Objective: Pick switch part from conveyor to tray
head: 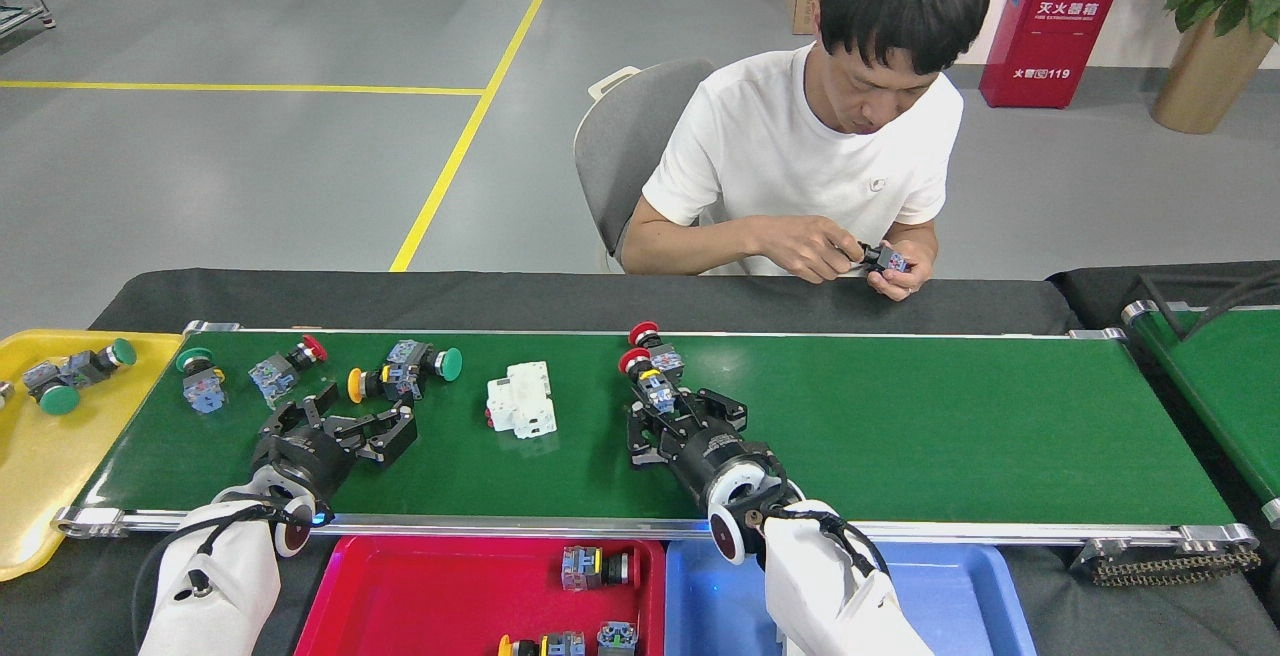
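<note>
Red-capped switch part (pixel 650 383) lies on the conveyor (pixel 950 426) a bit left of centre: round red mushroom button at the far-left end, yellow ring behind it, blue-grey block body toward the robot; a second red-capped switch (pixel 652 348) lies just behind it, touching or nearly so; right gripper (pixel 684 424) sits low on the belt just at the near end of the part, fingers closing on it, black fingers (pixel 728 406) either side; can't tell if the part is firmly held yet; left gripper (pixel 362 423) over the left of the belt, fingers spread, empty, just in front of a yellow-capped switch (pixel 378 383); green-capped switch (pixel 432 362) beside that one, touching it; further left a red-capped switch (pixel 283 368) and a green-capped switch (pixel 198 377) near the belt's left end; white breaker block (pixel 520 399) between the two grippers, apart from both; yellow tray (pixel 40 476) past the left end holds two green-capped switches (pixel 62 376); red tray (pixel 400 596) in front of the belt holds a switch (pixel 596 568) plus more at the bottom edge, cut off; blue tray (pixel 960 596) right of it, partly hidden by the right arm; person (pixel 800 146) in white shirt seated across the belt, both hands on a small switch (pixel 884 258).
</note>
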`<state>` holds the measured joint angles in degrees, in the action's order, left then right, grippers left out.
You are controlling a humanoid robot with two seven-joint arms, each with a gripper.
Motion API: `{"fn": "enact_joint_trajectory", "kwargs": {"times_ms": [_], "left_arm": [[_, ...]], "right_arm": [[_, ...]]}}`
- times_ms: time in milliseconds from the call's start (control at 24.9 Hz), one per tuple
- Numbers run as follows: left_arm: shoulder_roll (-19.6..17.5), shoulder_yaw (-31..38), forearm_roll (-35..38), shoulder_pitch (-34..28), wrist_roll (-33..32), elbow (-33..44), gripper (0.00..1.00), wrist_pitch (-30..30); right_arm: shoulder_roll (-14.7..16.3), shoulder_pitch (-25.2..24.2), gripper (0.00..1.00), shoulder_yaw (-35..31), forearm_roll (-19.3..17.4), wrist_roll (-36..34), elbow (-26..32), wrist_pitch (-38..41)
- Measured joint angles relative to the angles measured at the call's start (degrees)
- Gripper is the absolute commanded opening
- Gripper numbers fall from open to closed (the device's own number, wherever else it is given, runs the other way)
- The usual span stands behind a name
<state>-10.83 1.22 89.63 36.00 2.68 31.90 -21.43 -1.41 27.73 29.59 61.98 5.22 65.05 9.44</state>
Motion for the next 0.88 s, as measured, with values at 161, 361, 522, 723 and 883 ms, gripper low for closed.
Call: {"fn": "enact_joint_trajectory", "kwargs": {"times_ms": [161,361,522,723,883], "left_arm": [[0.1,0.0,0.0,0.7,0.0,-0.1,1.0,0.9],[0.2,0.1,-0.5,0.7,0.0,-0.1,0.2,4.5],[0.0,0.1,-3.5,0.7,0.0,0.3,0.06,5.3],[-1.7,0.1,-9.2,-5.5,0.0,14.1,0.08,-0.3],[-3.5,2.6,-14.0,-24.6,-1.7,38.4,0.27,-8.3]], "right_arm": [[7.5,-9.4,0.12,-0.9,-4.7,0.7,13.1,11.7],[7.5,-14.8,0.97,0.1,-5.0,1.6,16.5,20.9],[2.2,-16.2,0.99,0.8,-5.3,5.3,16.6,21.1],[2.1,-16.3,0.99,0.3,-5.4,6.7,16.7,21.4],[2.1,-16.9,0.98,-6.4,-5.4,6.8,18.0,20.7]]}}
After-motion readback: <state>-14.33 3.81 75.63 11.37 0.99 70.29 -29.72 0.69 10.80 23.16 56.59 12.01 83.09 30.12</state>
